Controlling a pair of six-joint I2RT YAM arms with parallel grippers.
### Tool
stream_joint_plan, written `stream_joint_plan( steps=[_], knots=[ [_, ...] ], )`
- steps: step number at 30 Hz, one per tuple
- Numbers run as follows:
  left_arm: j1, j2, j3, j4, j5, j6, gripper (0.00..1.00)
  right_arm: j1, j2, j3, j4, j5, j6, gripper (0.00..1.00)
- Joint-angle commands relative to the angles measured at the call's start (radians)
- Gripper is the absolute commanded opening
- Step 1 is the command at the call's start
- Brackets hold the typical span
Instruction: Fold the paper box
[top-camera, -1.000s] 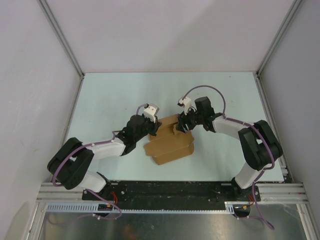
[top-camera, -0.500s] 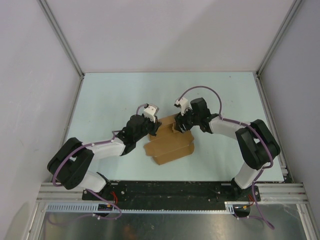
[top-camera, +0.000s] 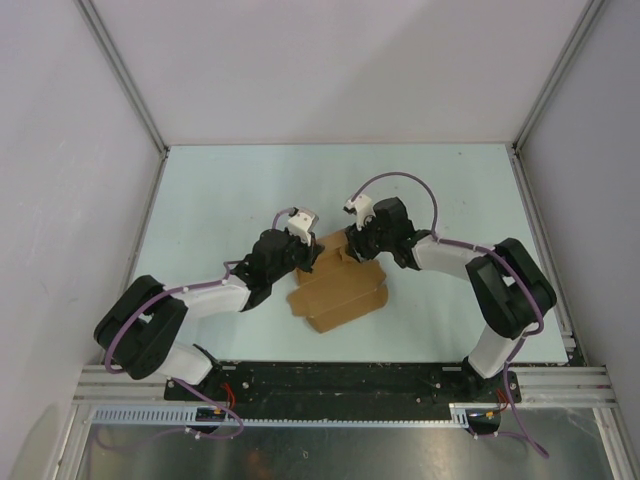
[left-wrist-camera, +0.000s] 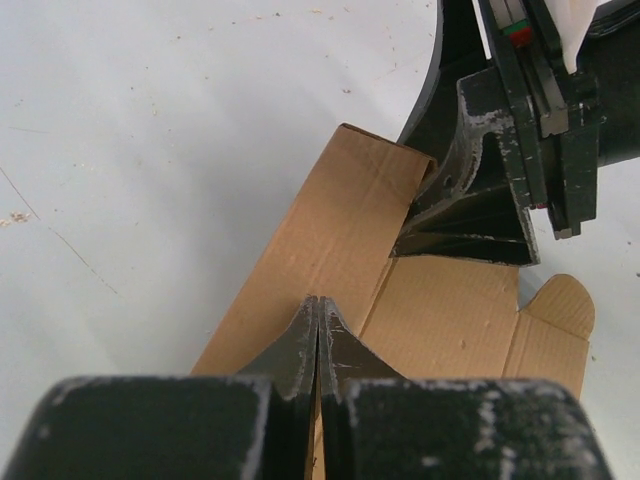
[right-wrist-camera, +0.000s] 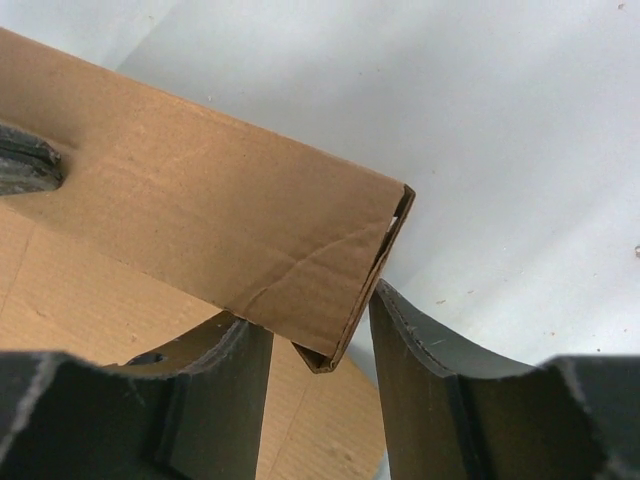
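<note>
The paper box (top-camera: 342, 294) is brown cardboard, partly folded, lying between the two arms with one long wall raised. My left gripper (left-wrist-camera: 318, 305) is shut on nothing, its fingertips resting against that wall's face. My right gripper (right-wrist-camera: 318, 315) is open and straddles the wall's folded far end (right-wrist-camera: 360, 300). One finger (right-wrist-camera: 235, 370) lies close against the wall's inner face, and a gap shows at the other finger (right-wrist-camera: 420, 370). From above, the left gripper (top-camera: 306, 252) and the right gripper (top-camera: 352, 250) meet over the box's far side. A rounded tab (left-wrist-camera: 560, 305) lies flat.
The pale blue table (top-camera: 230, 190) is fenced by metal rails and white walls. The two grippers are close together, and the right gripper's black body (left-wrist-camera: 500, 170) stands just beyond the wall that the left one touches. The left fingertips (right-wrist-camera: 25, 165) show at the right wrist view's left edge.
The right gripper has slid left along the box's far side toward the left gripper, and its jaws have narrowed around the wall's end. The left arm and box have stayed put.
</note>
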Motion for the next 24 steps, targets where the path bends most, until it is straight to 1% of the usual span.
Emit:
stream_joint_plan(
  steps=[1, 7, 12, 16, 24],
  knots=[
    [0.008, -0.028, 0.027, 0.000, 0.042, -0.002, 0.01, 0.016, 0.012, 0.038, 0.067, 0.040, 0.026, 0.44],
    [0.011, -0.024, 0.029, -0.006, 0.045, 0.001, 0.01, 0.032, 0.015, 0.036, 0.093, 0.093, 0.081, 0.31],
    [0.015, -0.027, 0.026, -0.012, 0.044, 0.004, 0.01, 0.058, 0.029, 0.029, 0.127, 0.128, 0.114, 0.27],
    [0.020, -0.034, 0.023, -0.017, 0.052, 0.004, 0.01, 0.070, 0.026, 0.003, 0.194, 0.151, 0.135, 0.21],
    [0.020, -0.029, 0.026, -0.018, 0.065, 0.004, 0.01, 0.104, 0.015, -0.074, 0.306, 0.212, 0.167, 0.13]
  ],
)
